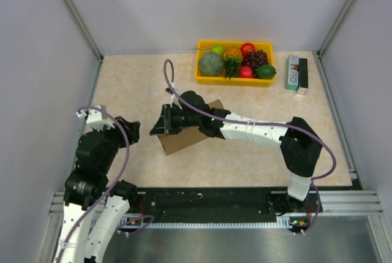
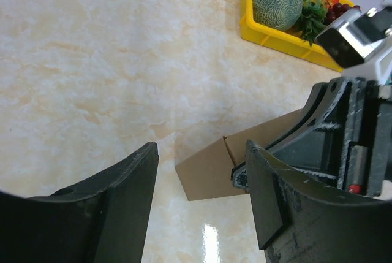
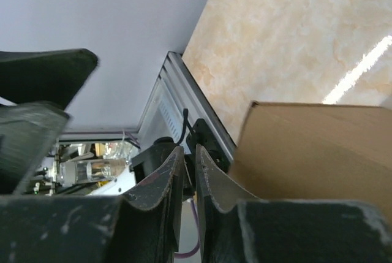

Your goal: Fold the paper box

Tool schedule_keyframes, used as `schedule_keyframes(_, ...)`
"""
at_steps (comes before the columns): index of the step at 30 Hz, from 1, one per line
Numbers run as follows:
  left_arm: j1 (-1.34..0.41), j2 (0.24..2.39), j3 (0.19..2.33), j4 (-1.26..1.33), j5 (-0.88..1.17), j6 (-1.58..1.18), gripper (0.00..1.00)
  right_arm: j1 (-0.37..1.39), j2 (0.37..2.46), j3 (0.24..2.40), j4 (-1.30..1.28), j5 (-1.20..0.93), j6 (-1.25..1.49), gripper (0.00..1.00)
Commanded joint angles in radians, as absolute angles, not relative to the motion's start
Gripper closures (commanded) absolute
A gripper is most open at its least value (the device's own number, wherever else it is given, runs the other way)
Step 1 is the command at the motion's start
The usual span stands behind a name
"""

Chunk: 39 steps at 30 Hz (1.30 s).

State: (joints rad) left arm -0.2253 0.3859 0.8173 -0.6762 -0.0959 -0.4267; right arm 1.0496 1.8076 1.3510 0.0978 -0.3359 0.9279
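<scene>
The paper box (image 1: 184, 141) is a brown cardboard box lying left of centre on the beige table; it also shows in the left wrist view (image 2: 208, 171) and the right wrist view (image 3: 312, 152). My right gripper (image 1: 158, 124) reaches across it to its left end. Its fingers (image 3: 190, 156) stand almost together with nothing visible between them, and the cardboard lies against the outer side of one finger (image 3: 211, 177). My left gripper (image 1: 133, 129) hovers just left of the box. It is open (image 2: 201, 146) and holds nothing, with the box corner ahead of it.
A yellow tray (image 1: 199, 70) of fruit stands at the back centre, its rim (image 2: 245, 5) also in the left wrist view. A small printed carton (image 1: 297, 73) lies to its right. Aluminium rails (image 3: 190, 91) and grey walls bound the table.
</scene>
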Motion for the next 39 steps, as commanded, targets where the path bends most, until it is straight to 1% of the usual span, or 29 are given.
schedule_keyframes(1,-0.229,0.376,0.847,-0.663,-0.101,-0.414,0.36,1.04,1.735,1.499,0.038,-0.328,0.877,0.87)
schedule_keyframes(4,-0.229,0.377,0.844,-0.657,-0.098,-0.413,0.36,1.032,1.698,1.494,0.026,-0.316,0.858,0.87)
schedule_keyframes(7,-0.229,0.382,0.839,-0.655,-0.089,-0.416,0.34,1.032,1.687,1.405,0.067,-0.31,0.874,0.87)
schedule_keyframes(9,-0.229,0.387,0.838,-0.652,-0.075,-0.417,0.34,1.032,1.695,1.3,0.173,-0.33,0.928,0.86)
schedule_keyframes(12,-0.229,0.396,0.839,-0.647,-0.057,-0.416,0.32,1.032,1.727,1.214,0.233,-0.318,0.946,0.87)
schedule_keyframes(14,-0.229,0.405,0.839,-0.641,-0.038,-0.416,0.3,1.029,1.753,1.213,0.226,-0.314,0.933,0.87)
schedule_keyframes(17,-0.229,0.439,0.836,-0.634,0.041,-0.413,0.3,1.012,1.74,1.233,0.218,-0.334,0.934,0.87)
schedule_keyframes(20,-0.229,0.485,0.831,-0.627,0.106,-0.416,0.3,0.993,1.678,1.278,0.126,-0.325,0.888,0.86)
schedule_keyframes(23,-0.229,0.532,0.812,-0.611,0.164,-0.423,0.28,0.939,1.58,1.244,0.112,-0.345,0.887,0.85)
schedule_keyframes(25,-0.229,0.571,0.793,-0.603,0.202,-0.433,0.26,0.882,1.495,1.22,0.088,-0.347,0.868,0.82)
schedule_keyframes(28,-0.229,0.61,0.767,-0.578,0.247,-0.454,0.23,0.81,1.396,1.189,-0.047,-0.353,0.798,0.73)
schedule_keyframes(29,-0.229,0.617,0.759,-0.566,0.255,-0.46,0.22,0.757,1.381,1.183,-0.136,-0.366,0.775,0.71)
schedule_keyframes(30,-0.229,0.624,0.752,-0.554,0.261,-0.465,0.2,0.73,1.359,1.18,-0.174,-0.377,0.731,0.63)
schedule_keyframes(31,-0.23,0.627,0.738,-0.542,0.265,-0.468,0.19,0.71,1.326,1.175,-0.205,-0.383,0.704,0.58)
schedule_keyframes(33,-0.23,0.644,0.724,-0.497,0.293,-0.451,0.19,0.667,1.296,1.17,-0.286,-0.399,0.625,0.52)
schedule_keyframes(35,-0.229,0.666,0.724,-0.468,0.334,-0.427,0.23,0.663,1.286,1.169,-0.31,-0.437,0.586,0.51)
schedule_keyframes(38,-0.229,0.715,0.759,-0.474,0.339,-0.381,0.24,0.661,1.298,1.158,-0.318,-0.454,0.565,0.52)
schedule_keyframes(39,-0.229,0.733,0.77,-0.486,0.322,-0.364,0.23,0.663,1.299,1.151,-0.313,-0.442,0.557,0.53)
